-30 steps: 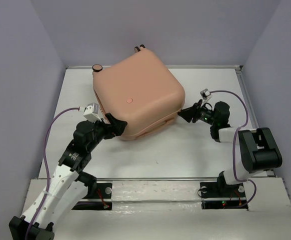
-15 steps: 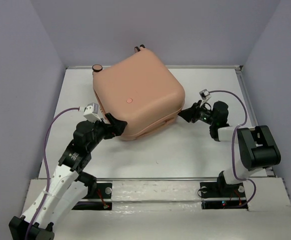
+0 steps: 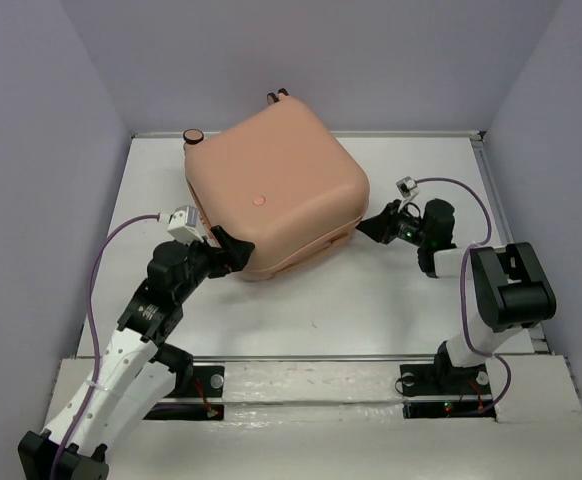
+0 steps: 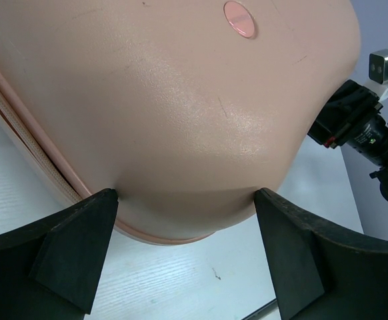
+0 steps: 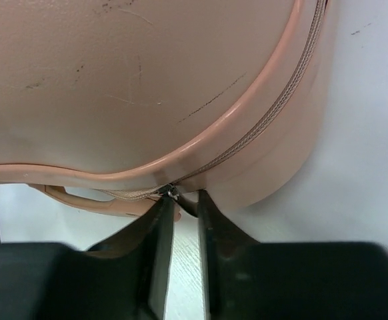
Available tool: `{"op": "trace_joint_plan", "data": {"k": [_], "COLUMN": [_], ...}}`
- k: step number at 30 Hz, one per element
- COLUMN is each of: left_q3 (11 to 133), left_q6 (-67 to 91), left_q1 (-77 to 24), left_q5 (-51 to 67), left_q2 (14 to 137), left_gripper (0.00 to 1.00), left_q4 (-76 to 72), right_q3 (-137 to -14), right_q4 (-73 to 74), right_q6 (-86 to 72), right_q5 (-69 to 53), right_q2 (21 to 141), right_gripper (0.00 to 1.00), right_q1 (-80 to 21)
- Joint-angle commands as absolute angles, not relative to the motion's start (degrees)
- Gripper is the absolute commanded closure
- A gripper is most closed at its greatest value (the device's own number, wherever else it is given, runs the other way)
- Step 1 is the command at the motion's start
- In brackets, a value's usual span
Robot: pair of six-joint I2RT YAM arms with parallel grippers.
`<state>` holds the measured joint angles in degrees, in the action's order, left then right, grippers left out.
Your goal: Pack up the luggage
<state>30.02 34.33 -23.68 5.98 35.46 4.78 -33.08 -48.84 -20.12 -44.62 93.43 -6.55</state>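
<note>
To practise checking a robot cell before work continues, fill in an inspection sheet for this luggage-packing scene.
Surface: white table, one small dark speck near the middle.
Job's things: peach luggage lying flat, shell up, a wheel at its far side.
Clutter: nothing seen.
Grippers: left gripper open, fingers astride the luggage's near-left corner; right gripper with fingers pinched at the zipper pull on the right corner.
Cables: left cable and right cable, both purple, loop off the wrists.
Surroundings: plain lilac walls on three sides.
</note>
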Motion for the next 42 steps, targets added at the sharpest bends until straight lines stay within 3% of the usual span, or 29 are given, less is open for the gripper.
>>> {"op": "trace_joint_plan", "data": {"k": [1, 3, 8, 17, 24, 31, 35, 42], "left_q3": [31.9, 31.7, 32.1, 34.2, 35.2, 40.1, 41.0, 41.5], "left_q6": [33.4, 33.5, 33.7, 36.0, 38.6, 36.2, 35.0, 36.0], "left_q1": [-23.8, -23.8, -23.8, -23.9, -25.6, -26.5, -26.5, -26.3], "left_q5": [5.6, 5.6, 5.9, 10.2, 12.7, 13.1, 9.1, 10.4], "left_q2": [35.8, 35.9, 37.1, 45.5, 49.7, 47.7, 42.1, 41.5], "left_gripper": [0.06, 0.06, 0.08, 0.12, 0.15, 0.16, 0.16, 0.16], "left_q4": [2.5, 2.3, 0.7, -9.6, -14.2, -7.7, -0.5, 1.1], "right_q3": [-36.9, -36.7, -34.0, -27.2, -42.1, -56.2, -51.7, -44.4], "right_q4": [-51.5, -52.3, -50.4, -21.8, -14.2, -25.4, -42.3, -43.3], "right_q6": [-20.3, -20.9, -20.4, -17.8, -20.9, -22.9, -24.0, -28.4], "right_q5": [-43.2, -42.6, -37.8, -6.9, 3.2, 9.0, 8.2, 10.4], "right_q2": [94.4, 94.1, 88.9, 72.6, 82.4, 97.3, 98.1, 93.8], "right_gripper": [0.84, 0.93, 0.93, 0.93, 0.93, 0.93, 0.93, 0.93], "right_q1": [-7.9, -7.9, -11.0, -41.3, -64.3, -75.1, -75.6, -75.6]}}
